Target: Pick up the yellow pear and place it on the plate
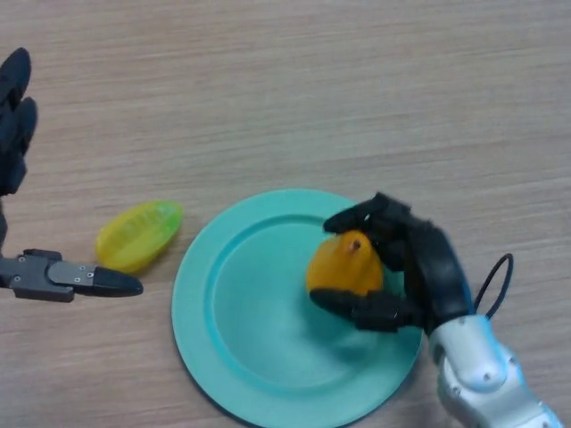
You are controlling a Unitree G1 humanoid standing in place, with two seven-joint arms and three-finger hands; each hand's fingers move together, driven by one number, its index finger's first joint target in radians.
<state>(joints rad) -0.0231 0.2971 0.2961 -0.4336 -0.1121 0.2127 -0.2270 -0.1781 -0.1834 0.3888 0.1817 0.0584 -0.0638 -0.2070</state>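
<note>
A yellow-orange pear [343, 266] is over the right part of the teal plate [241, 312]; I cannot tell whether it touches the plate. My right hand [419, 267] comes in from the lower right, and its fingers and thumb are curled round the pear. My left hand [18, 125] is at the left edge with its fingers straight and spread, holding nothing, its thumb [89, 280] stretched out over the table.
A yellow-green star fruit [138, 234] lies on the wooden table just left of the plate, close to my left thumb.
</note>
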